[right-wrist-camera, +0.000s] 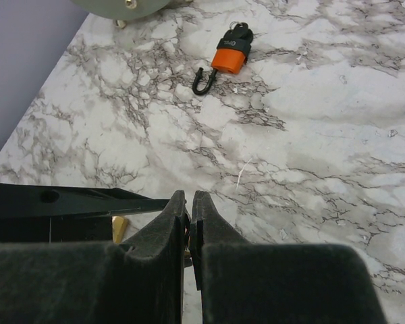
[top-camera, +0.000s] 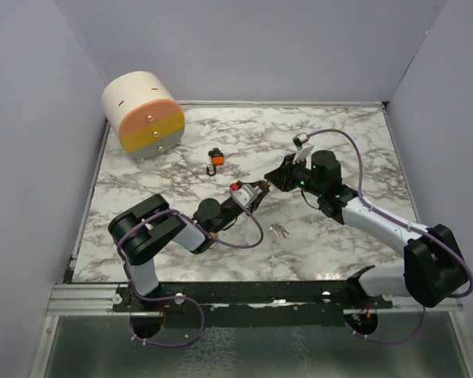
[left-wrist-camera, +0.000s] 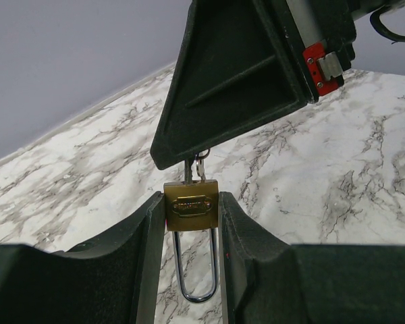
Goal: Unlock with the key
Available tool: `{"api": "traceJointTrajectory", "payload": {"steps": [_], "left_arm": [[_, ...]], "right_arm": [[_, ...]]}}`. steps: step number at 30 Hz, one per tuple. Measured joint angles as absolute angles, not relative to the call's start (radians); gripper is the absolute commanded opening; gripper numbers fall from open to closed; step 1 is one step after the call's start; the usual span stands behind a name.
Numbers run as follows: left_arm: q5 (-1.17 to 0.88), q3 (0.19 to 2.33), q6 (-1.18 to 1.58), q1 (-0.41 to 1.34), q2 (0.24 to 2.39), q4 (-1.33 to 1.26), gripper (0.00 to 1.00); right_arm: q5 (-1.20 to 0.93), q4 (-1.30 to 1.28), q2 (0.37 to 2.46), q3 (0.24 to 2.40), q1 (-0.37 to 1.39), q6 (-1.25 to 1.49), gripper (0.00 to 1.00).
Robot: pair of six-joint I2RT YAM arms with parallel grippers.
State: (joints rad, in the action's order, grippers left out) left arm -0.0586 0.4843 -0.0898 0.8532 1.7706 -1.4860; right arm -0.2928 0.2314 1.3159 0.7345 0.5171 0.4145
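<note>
My left gripper [left-wrist-camera: 191,206] is shut on a brass padlock [left-wrist-camera: 191,205], held by its body with the silver shackle [left-wrist-camera: 196,270] pointing back toward the wrist. My right gripper [right-wrist-camera: 190,202] is shut on the key [left-wrist-camera: 191,170], whose shaft enters the bottom of the padlock. In the top view the two grippers meet mid-table, the left [top-camera: 252,193] and the right [top-camera: 274,179] close together, with the padlock visible between them. A corner of the brass body [right-wrist-camera: 119,228] shows in the right wrist view.
An orange padlock [top-camera: 216,159] with a black shackle lies behind the grippers; it also shows in the right wrist view [right-wrist-camera: 228,56]. A small bunch of keys [top-camera: 279,230] lies near the front. A round drum with coloured drawers [top-camera: 144,116] stands at the back left. Walls enclose the table.
</note>
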Motion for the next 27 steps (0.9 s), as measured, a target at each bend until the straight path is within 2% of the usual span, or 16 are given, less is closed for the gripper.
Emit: {"api": "traceJointTrajectory", "payload": {"steps": [18,27], "left_arm": [[-0.061,0.581,-0.088,0.850,1.709,-1.258,0.00],[-0.073,0.558,-0.094,0.840,1.694,-1.304,0.00]], "right_arm": [[-0.225,0.255,1.314,0.733,0.521,0.386,0.01],[-0.250,0.310,1.314,0.722,0.522,0.405,0.01]]}}
